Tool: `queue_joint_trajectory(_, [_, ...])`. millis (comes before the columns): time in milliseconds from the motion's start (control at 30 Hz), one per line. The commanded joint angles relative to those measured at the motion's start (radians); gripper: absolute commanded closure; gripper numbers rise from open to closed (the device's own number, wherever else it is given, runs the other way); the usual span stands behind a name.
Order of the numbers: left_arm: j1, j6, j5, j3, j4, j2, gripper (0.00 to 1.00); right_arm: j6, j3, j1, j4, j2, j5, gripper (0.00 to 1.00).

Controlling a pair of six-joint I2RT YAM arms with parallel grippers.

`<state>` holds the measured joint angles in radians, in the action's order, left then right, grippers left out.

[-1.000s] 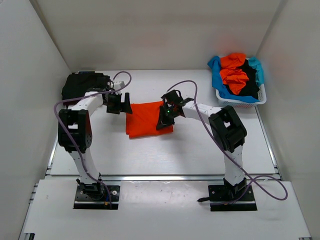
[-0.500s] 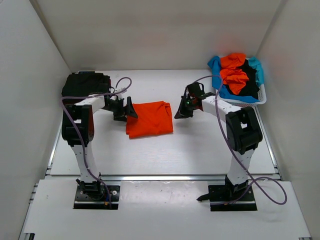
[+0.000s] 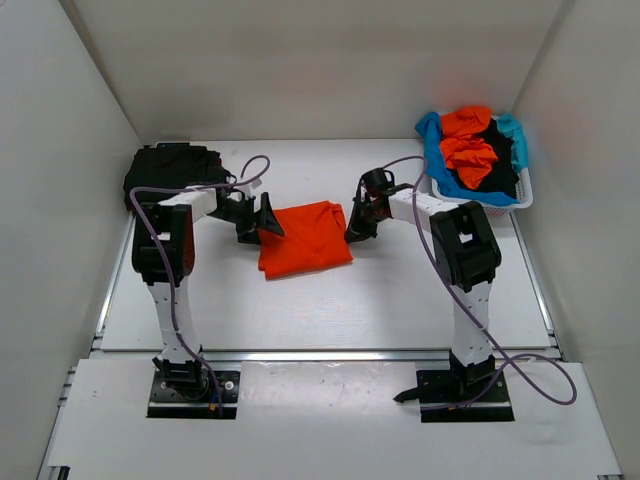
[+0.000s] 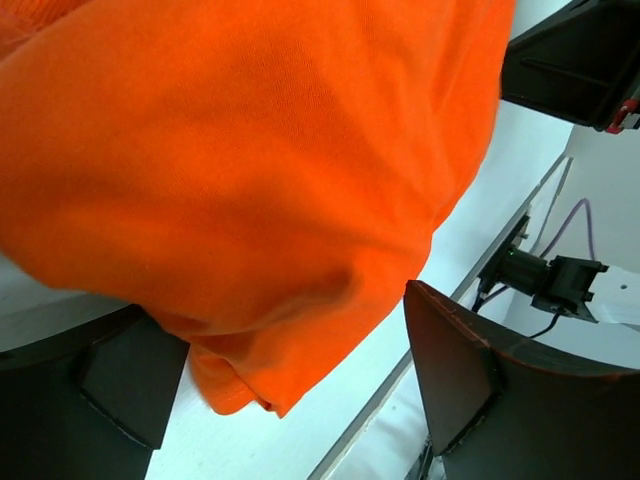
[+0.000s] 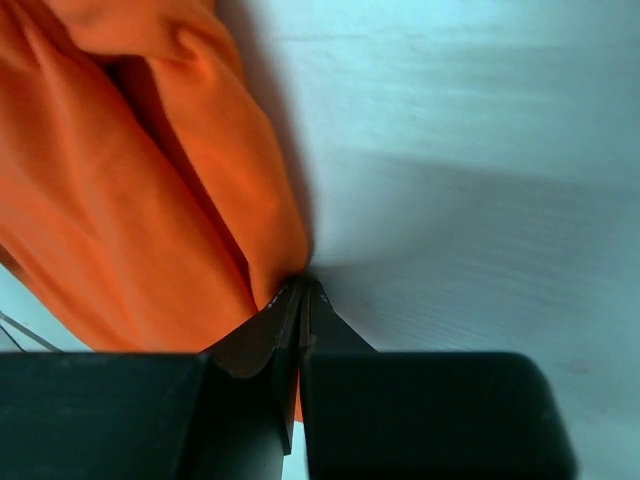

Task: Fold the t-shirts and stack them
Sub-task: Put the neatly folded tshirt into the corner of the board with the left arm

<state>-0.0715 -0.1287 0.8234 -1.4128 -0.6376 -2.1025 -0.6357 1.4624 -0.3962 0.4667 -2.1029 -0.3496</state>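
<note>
Near strip of the bench (image 3: 330,310), in front of the shirt: bare, good room to work twd the robot. Mid-bench, the orange t-shirt (image 3: 305,240) lies folded to a compact rectangle, slightly skewed, edges not quite square. Left gripper (image 3: 264,218) sits at its left edge, fingers (image 4: 470,370) spread wide w/ cloth bulging between them, nothing clamped. Right gripper (image 3: 355,228) is at the right edge, fingers (image 5: 260,345) pressed together, tips touching the hem; pinching cloth or not, can't tell. Fold looks abt done, stacking likely next. Far left: black t-shirt (image 3: 165,165) pile, prob. the stack, hard by the left wall (image 3: 70,200), so a tight approach. Far right: basket (image 3: 485,208) w/ heaped t-shirts (image 3: 470,150), blue, orange, black, unfolded. Most of the job remains.
</note>
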Motion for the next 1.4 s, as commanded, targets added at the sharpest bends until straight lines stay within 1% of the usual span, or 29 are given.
queue_joint_trajectory(0, [-0.033, 0.054, -0.164, 0.012, -0.060, -0.070, 0.06, 0.005, 0.035, -0.018, 0.015, -0.029, -0.006, 1.00])
queue_joint_trajectory(33, [-0.036, 0.048, -0.167, 0.014, -0.056, -0.071, 0.08, 0.002, 0.030, -0.020, 0.007, -0.035, -0.009, 1.00])
queue_joint_trajectory(67, [-0.037, 0.041, -0.153, 0.006, -0.048, -0.080, 0.14, -0.004, 0.029, -0.023, 0.004, -0.031, -0.012, 1.00])
queue_joint_trajectory(100, [-0.045, 0.035, -0.138, 0.009, -0.047, -0.082, 0.25, -0.005, 0.018, -0.024, 0.001, -0.032, -0.015, 1.00])
queue_joint_trajectory(133, [-0.044, 0.031, -0.138, -0.015, -0.060, -0.099, 0.30, -0.010, 0.016, -0.026, -0.003, -0.028, -0.019, 1.00])
queue_joint_trajectory(200, [-0.042, 0.029, -0.116, -0.049, -0.066, -0.125, 0.48, -0.013, 0.006, -0.026, -0.005, -0.029, -0.025, 1.00])
queue_joint_trajectory(233, [-0.037, 0.034, -0.115, -0.057, -0.069, -0.131, 0.53, -0.015, 0.009, -0.029, -0.011, -0.022, -0.029, 1.00])
queue_joint_trajectory(300, [-0.033, 0.041, -0.095, -0.067, -0.076, -0.139, 0.67, -0.013, 0.006, -0.029, -0.004, -0.019, -0.031, 1.00])
queue_joint_trajectory(333, [-0.033, 0.050, -0.086, -0.069, -0.077, -0.140, 0.78, -0.009, -0.003, -0.029, -0.013, -0.019, -0.023, 1.00])
queue_joint_trajectory(367, [-0.033, 0.057, -0.084, -0.077, -0.076, -0.136, 0.80, -0.015, -0.004, -0.029, -0.013, -0.008, -0.032, 1.00])
queue_joint_trajectory(433, [-0.034, 0.072, -0.093, -0.086, -0.060, -0.119, 0.89, -0.018, -0.019, -0.029, -0.026, -0.009, -0.035, 1.00])
queue_joint_trajectory(467, [-0.036, 0.080, -0.090, -0.089, -0.050, -0.096, 0.90, -0.016, -0.025, -0.027, -0.034, 0.000, -0.032, 1.00])
queue_joint_trajectory(533, [-0.047, 0.124, -0.154, -0.115, -0.054, -0.056, 0.94, -0.024, -0.037, -0.021, -0.036, 0.018, -0.040, 1.00])
queue_joint_trajectory(567, [-0.054, 0.150, -0.180, -0.139, -0.072, -0.047, 0.94, -0.028, -0.054, -0.021, -0.042, 0.029, -0.037, 0.99])
queue_joint_trajectory(633, [-0.082, 0.231, -0.295, -0.181, -0.111, -0.021, 0.95, -0.025, -0.074, -0.020, -0.042, 0.052, -0.037, 1.00])
queue_joint_trajectory(700, [-0.089, 0.274, -0.357, -0.257, -0.169, -0.017, 0.96, -0.030, -0.099, -0.003, -0.040, 0.084, -0.031, 1.00])
queue_joint_trajectory(767, [-0.074, 0.299, -0.369, -0.322, -0.217, -0.033, 0.95, -0.016, -0.122, 0.005, -0.039, 0.107, -0.019, 0.99])
queue_joint_trajectory(867, [-0.051, 0.339, -0.397, -0.463, -0.312, -0.088, 0.96, -0.013, -0.143, 0.014, -0.031, 0.158, -0.003, 1.00])
queue_joint_trajectory(1067, [-0.062, 0.408, -0.434, -0.604, -0.393, -0.117, 0.96, -0.001, -0.186, 0.057, -0.019, 0.218, 0.017, 1.00])
queue_joint_trajectory(1267, [-0.047, 0.435, -0.501, -0.707, -0.419, -0.135, 0.96, 0.013, -0.186, 0.059, -0.002, 0.238, 0.023, 1.00])
queue_joint_trajectory(1367, [-0.057, 0.454, -0.598, -0.755, -0.412, -0.148, 0.96, 0.021, -0.175, 0.048, 0.015, 0.238, 0.029, 1.00])
